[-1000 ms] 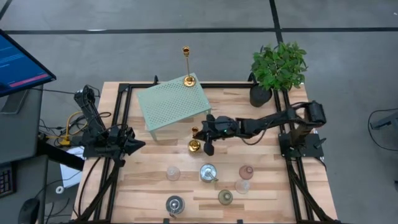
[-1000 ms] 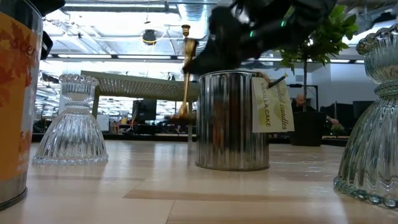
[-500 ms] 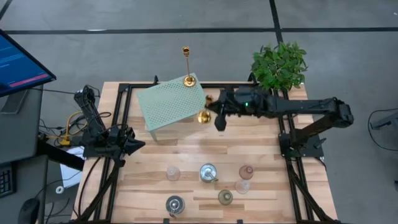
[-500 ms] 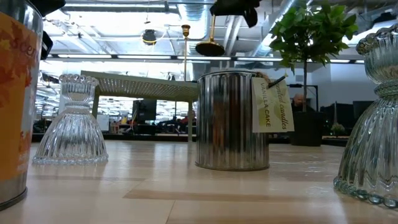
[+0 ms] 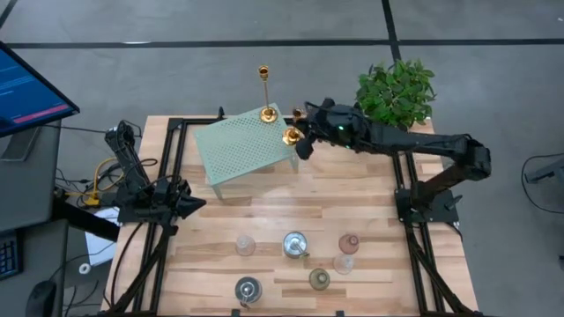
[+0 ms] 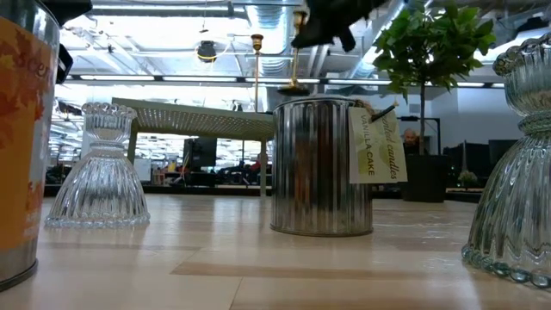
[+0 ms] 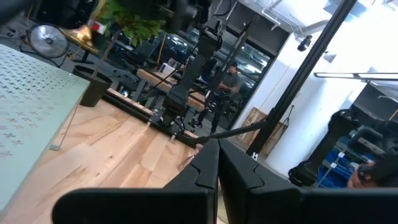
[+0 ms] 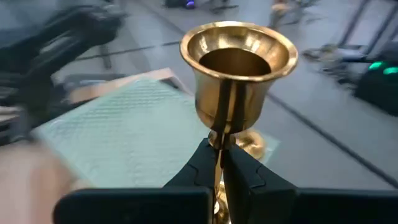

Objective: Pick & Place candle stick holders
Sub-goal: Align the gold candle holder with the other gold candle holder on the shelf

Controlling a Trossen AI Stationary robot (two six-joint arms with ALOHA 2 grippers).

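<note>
The right gripper (image 5: 302,141) hung just off the right edge of the mint-green rack (image 5: 245,152), its jaws clamped on the thin stem of the short gold candlestick (image 5: 292,135). In the right wrist view the two dark fingers (image 8: 205,163) met on that stem just under the flared cup (image 8: 236,68), so the cup stood directly ahead of the fingertips and the round foot showed partly behind the stem. From table height the candlestick (image 6: 294,62) was upright, off the table, its foot below the gripper (image 6: 320,26) and at about the level of the rack's top.

The tall gold candlestick (image 5: 265,92) stood on the rack's far edge, just to the left of the right gripper and apart from it. The remaining holders sat on the wood well toward the near edge from that gripper: a clear glass one (image 5: 245,246), a silvery tin (image 5: 295,244), a pink glass one (image 5: 349,243), another clear one (image 5: 343,263), a greenish one (image 5: 319,279) and a second silvery cup (image 5: 248,290). The potted plant (image 5: 394,97) stood just to the gripper's right, behind the arm.

The left gripper (image 5: 196,204) waited at the table's left side, fingers (image 7: 208,168) pressed together and holding nothing, well apart from every holder.
</note>
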